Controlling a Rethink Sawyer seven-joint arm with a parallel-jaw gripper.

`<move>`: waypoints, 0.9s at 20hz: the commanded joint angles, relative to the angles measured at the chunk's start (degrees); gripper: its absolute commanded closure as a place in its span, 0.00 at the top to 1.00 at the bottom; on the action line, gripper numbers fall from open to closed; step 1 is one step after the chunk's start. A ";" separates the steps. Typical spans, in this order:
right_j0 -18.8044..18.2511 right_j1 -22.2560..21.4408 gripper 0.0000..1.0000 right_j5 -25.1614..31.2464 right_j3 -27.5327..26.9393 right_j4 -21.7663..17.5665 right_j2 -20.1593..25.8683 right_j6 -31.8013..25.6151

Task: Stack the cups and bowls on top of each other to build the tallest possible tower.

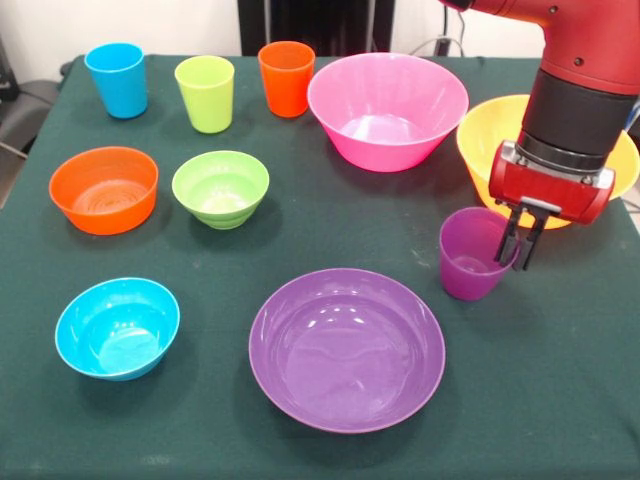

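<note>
Nearest the lens, a wide purple bowl [347, 348] sits empty at the six o'clock side of the green-clothed table [560, 400], with a blue bowl [117, 327] well apart from it toward eight o'clock. No tower exists yet: every piece stands alone, nothing nested, nothing stacked, so the whole build appears to lie ahead.

Toward four o'clock, a purple cup [476, 253] stands upright, and the gripper [519, 240] of the red arm [580, 90] hangs at its far right rim. Its two dark fingers are close together with only a narrow gap; one seems to dip inside the cup, the other outside, as if pinching the wall, though firm contact cannot be confirmed.

Farther back, at nine o'clock, an orange bowl [104, 189] and a green bowl [220, 188] rest side by side, near but apart. A yellow bowl [490, 135] at three o'clock is partly hidden behind the arm, just beside a large pink bowl [388, 108].

Along the far edge, from eleven to twelve o'clock, a blue cup [116, 79], a lime cup [205, 92] and an orange cup [286, 77] line up in a row. The yellow bowl crowds the arm's working side; any lift of the purple cup likely needs to clear it.
</note>
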 commanded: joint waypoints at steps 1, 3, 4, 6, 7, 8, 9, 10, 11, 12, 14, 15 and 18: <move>-0.23 1.20 0.00 3.31 2.58 -0.20 7.41 6.78; -0.36 0.90 0.00 3.14 2.97 -0.28 7.60 6.60; -0.46 0.80 0.00 3.14 3.08 -0.32 7.76 6.46; -0.62 0.70 0.00 3.07 3.22 -0.35 7.99 6.26; -0.67 0.74 0.00 2.87 3.19 -0.42 7.98 6.20; -0.68 0.57 0.00 2.86 3.40 -0.39 8.04 6.24; -0.69 0.41 0.00 3.16 3.38 -0.42 8.03 6.11; -0.80 0.23 0.00 3.41 3.40 -0.37 8.10 6.04; -0.81 -0.06 0.00 3.80 3.49 -0.39 8.05 5.94; -0.85 -0.34 0.00 4.07 3.61 -0.37 8.06 5.88; -0.93 -0.70 0.00 4.67 3.64 -0.30 8.09 5.77; -0.98 -0.75 0.00 5.03 3.44 -0.22 8.11 5.76; -0.89 -1.45 0.00 6.95 2.80 -0.07 7.75 5.71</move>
